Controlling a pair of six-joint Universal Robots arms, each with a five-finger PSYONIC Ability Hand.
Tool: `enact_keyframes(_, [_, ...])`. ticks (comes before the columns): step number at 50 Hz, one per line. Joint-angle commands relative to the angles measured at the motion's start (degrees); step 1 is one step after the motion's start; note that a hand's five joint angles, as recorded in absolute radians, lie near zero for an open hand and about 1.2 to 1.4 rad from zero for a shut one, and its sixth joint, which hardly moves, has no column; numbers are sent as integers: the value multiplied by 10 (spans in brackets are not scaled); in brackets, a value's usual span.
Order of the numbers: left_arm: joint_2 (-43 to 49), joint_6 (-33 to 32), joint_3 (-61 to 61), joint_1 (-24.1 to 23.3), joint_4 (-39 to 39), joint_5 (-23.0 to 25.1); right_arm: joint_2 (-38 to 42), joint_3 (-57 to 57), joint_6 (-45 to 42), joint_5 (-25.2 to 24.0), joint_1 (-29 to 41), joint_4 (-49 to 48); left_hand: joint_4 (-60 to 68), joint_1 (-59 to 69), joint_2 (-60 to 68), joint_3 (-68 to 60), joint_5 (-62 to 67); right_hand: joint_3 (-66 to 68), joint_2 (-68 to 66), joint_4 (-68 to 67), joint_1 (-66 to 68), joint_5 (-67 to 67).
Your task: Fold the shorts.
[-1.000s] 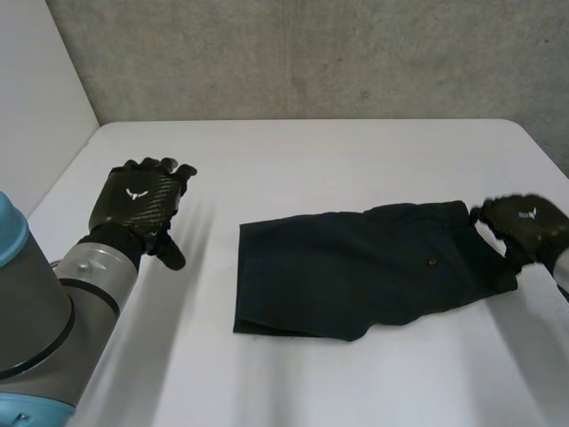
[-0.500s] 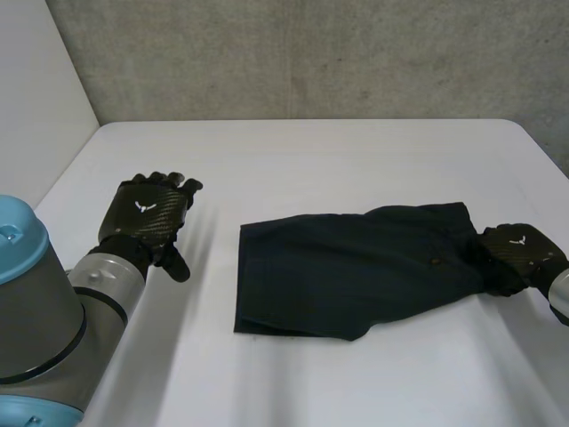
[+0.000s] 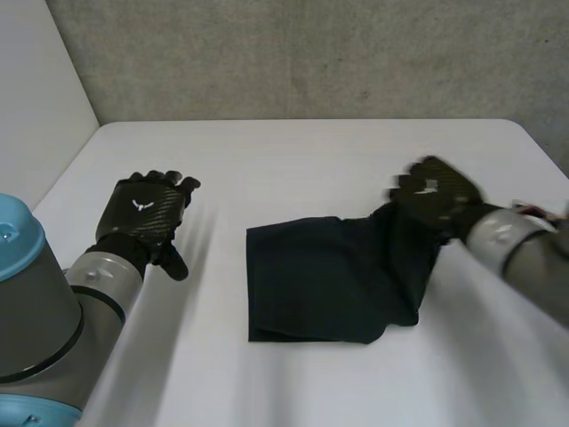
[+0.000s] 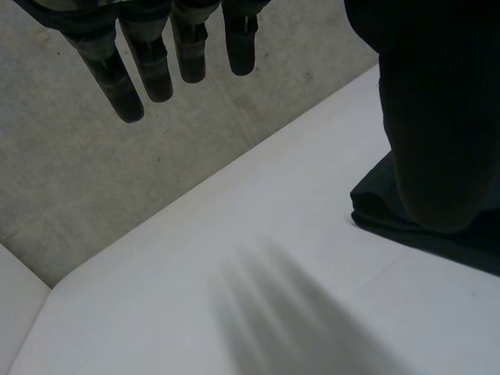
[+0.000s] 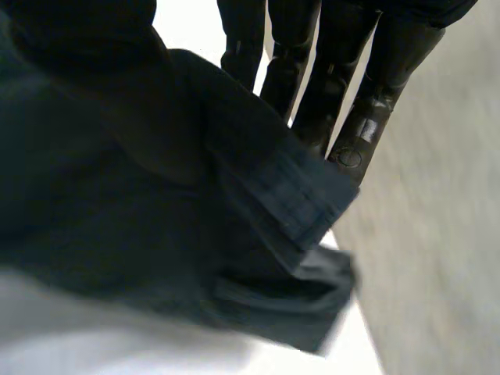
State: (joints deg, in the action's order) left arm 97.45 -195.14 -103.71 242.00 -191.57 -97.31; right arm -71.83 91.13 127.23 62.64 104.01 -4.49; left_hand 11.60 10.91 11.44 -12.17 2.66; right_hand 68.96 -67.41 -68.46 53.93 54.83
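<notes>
Holding one end of the shorts [image 3: 320, 285] up off the table [image 3: 293, 169], the right hand [image 3: 436, 191] is right in the thick of this fold. The cloth rises from the flat part to the fingers in a dark ramp. Seen from the right wrist, a stitched band, the waistband by the look of it, lies at the fingertips. The fingers [image 5: 344, 70] run nearly straight behind it and the thumb appears to press the cloth from the front. That's a pinch, not a fist, which makes sense: a light grip on the edge lets the fabric hang and drape over itself.

The rest of the shorts lies flat mid-table, far end towards the left arm, so that end serves as the anchor for a fold across.

Over on the other side, the left hand [image 3: 147, 213] sits well clear of the cloth, raised over the bare table. Its fingers [image 4: 152, 62] are straight and spread, with nothing in them. My read is that it's parked there to stay out of the way, yet close enough to pin or smooth the near edge. The fold looks about halfway made, with the raised end not yet laid down.
</notes>
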Motion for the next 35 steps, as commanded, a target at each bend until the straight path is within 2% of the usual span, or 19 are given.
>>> enact_keyframes(1, [-4, 0, 0, 0, 1, -2, 58, -61, -63, -9, 206, 21, -16, -9, -14, 22, -27, 110, -126, -115, 261, 152])
enact_keyframes(3, [-5, 0, 0, 0, 1, -2, 82, -64, -75, -10, 250, 24, -16, -9, -14, 22, -27, 110, -126, -115, 261, 152])
enact_keyframes(9, [-6, 0, 2, 2, 1, -2, 129, -61, -73, -8, 287, 26, -16, -9, -14, 22, -27, 110, -126, -115, 261, 152])
enact_keyframes(10, [-6, 0, 2, 2, 1, -1, 131, -61, -69, -8, 287, 26, -16, -9, -14, 22, -27, 56, -72, -61, 206, 97])
enact_keyframes(11, [-8, 0, 3, 2, 1, -1, 130, -61, -63, -7, 288, 26, -16, -9, -14, 22, -27, -228, 212, 223, -77, -186])
enact_keyframes(13, [-10, -1, 9, 3, 1, 0, 126, -63, -48, -7, 287, 24, -16, -9, -14, 22, -27, -437, 421, 432, -286, -395])
enact_keyframes(14, [-10, -1, 11, 3, 1, 0, 122, -67, -21, -9, 284, 21, -16, -9, -14, 22, -27, -492, 477, 487, -342, -451])
enact_keyframes(17, [-10, -1, 28, 3, 0, 1, 106, -73, 52, -9, 272, 14, -11, -4, -9, 16, -21, -536, 521, 531, -386, -495])
enact_keyframes(18, [-10, -1, 36, 3, 0, 1, 83, -77, 115, -9, 256, 6, -9, -2, -7, 15, -19, -590, 574, 585, -439, -548])
enact_keyframes(21, [-9, 0, 68, 0, 1, -2, 40, -81, 219, 4, 232, -9, 5, 11, 6, 1, -6, -590, 574, 585, -439, -548])
enact_keyframes(22, [-9, 1, 75, 0, 1, -2, 15, -84, 287, 15, 218, -15, 8, 15, 10, -2, -3, -590, 574, 585, -439, -548])
enact_keyframes(26, [-2, 1, 116, -9, 4, -3, -17, -97, 428, 58, 184, -16, 8, 15, 10, -2, -3, -590, 574, 585, -439, -548])
enact_keyframes(29, [22, 27, 146, -44, 7, -2, -20, -99, 474, 90, 158, -5, 8, 15, 10, -2, -3, -590, 574, 585, -439, -548])
enact_keyframes(31, [56, 55, 165, -80, 9, -2, -16, -97, 478, 105, 139, 20, 8, 15, 10, -2, -3, -590, 574, 585, -439, -548])
enact_keyframes(35, [108, 85, 176, -121, 29, -5, 23, -100, 469, 114, 133, 50, 6, 13, 8, -1, -4, -590, 574, 585, -439, -548])
